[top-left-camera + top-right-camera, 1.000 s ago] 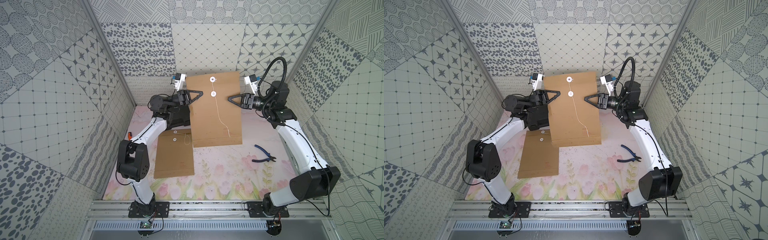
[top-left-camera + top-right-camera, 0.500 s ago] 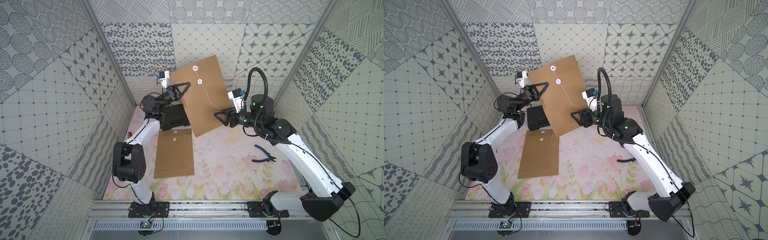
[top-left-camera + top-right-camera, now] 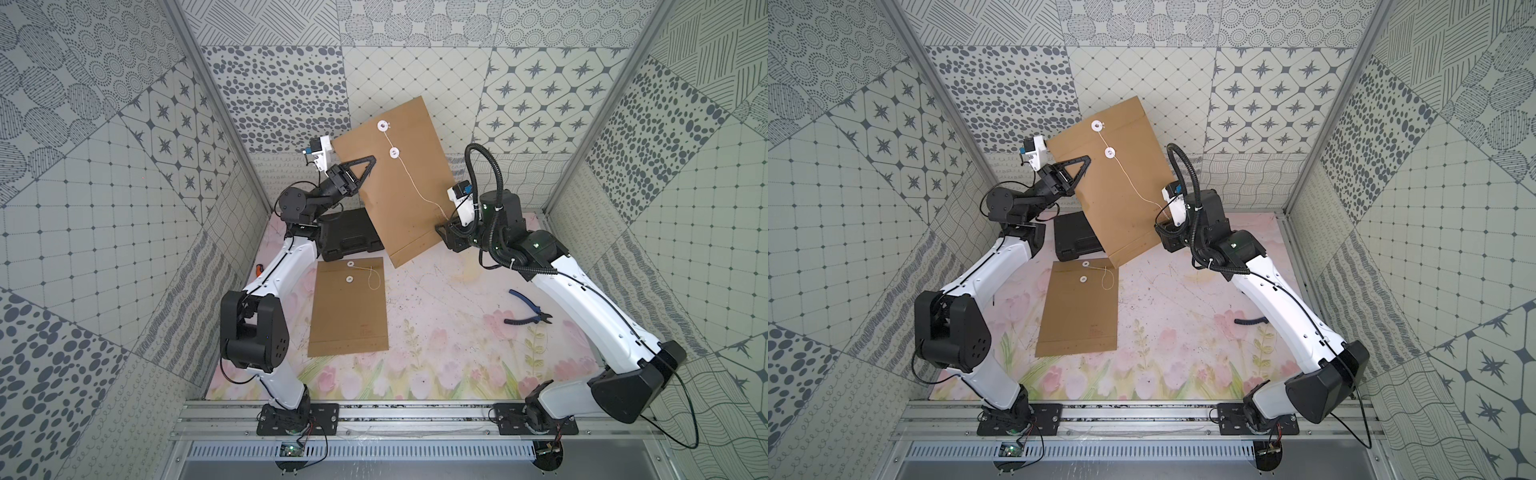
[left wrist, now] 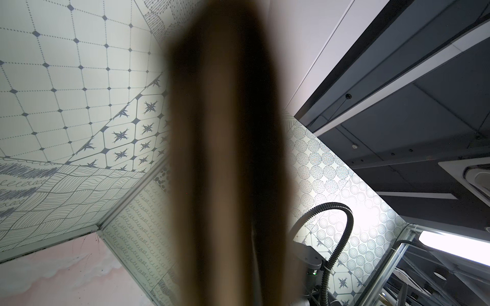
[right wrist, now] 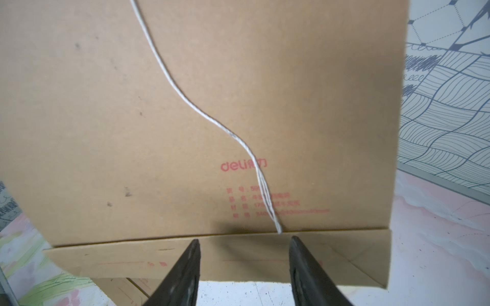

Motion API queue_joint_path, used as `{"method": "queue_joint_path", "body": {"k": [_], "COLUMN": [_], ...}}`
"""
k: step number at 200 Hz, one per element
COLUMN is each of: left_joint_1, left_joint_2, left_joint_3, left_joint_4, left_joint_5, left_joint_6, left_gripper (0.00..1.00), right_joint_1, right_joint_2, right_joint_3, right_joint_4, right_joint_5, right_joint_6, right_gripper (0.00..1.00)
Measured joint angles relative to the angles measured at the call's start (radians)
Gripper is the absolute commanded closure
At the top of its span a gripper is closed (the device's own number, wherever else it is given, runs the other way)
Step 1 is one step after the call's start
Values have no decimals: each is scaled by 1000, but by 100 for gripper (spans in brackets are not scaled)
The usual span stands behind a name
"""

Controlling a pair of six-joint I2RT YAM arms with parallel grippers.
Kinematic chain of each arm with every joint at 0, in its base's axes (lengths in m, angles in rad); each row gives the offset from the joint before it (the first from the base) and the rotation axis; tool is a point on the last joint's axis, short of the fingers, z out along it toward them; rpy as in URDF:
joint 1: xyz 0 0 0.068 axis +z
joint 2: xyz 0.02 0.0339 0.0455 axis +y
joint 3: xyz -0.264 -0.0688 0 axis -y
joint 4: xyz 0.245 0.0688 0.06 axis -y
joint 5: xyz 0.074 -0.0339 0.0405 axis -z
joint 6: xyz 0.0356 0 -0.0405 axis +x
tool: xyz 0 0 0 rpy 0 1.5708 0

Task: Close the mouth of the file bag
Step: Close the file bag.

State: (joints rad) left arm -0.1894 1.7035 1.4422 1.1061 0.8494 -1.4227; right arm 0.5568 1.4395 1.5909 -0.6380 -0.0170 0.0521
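Tabletop [image 3: 436, 332] floral, walls [image 3: 124, 166] patterned, left gripper [image 3: 370, 161] pinching file bag [image 3: 399, 199], right gripper [image 5: 244, 239] spread.

File bag [image 4: 228, 159] blurred in L wrist view, pliers [image 3: 1248, 321] half behind R arm [image 3: 1283, 307]

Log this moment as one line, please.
left pincer: shut on raised file bag | right pincer: open, by string end | string: hanging loose
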Motion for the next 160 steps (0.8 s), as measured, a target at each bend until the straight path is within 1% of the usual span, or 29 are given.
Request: {"method": "queue_joint_path", "body": {"k": [50, 77, 101, 122, 140, 160], "left_joint_1": [-17, -35, -55, -67, -77, -88], "left_joint_2": [-2, -2, -2, -2, -1, 5], "left_joint_3": [10, 15, 24, 34, 45, 62], "left_joint_4": [-11, -11, -10, -11, -11, -11], "left_joint_5": [1, 1, 3, 8, 10, 16], "left_joint_6": [-4, -11, -16, -18, -18, -22], "left_gripper": [100, 100, 100, 100, 100, 100], "right_joint_1": [-29, -29, -29, -29, -29, -31], "right_joint_2": [30, 52, 76, 93, 103, 111], "right_joint_3": [62, 93, 119, 130, 130, 130], "right_joint_4": [21, 30, 35, 36, 36, 36], "right_joint_5": [2, -18, -40, -60, -73, -88], "right_joint_6": [-26, -37, -42, -42, -43, -47], "right_gripper": [51, 59, 64, 66, 64, 66]}}
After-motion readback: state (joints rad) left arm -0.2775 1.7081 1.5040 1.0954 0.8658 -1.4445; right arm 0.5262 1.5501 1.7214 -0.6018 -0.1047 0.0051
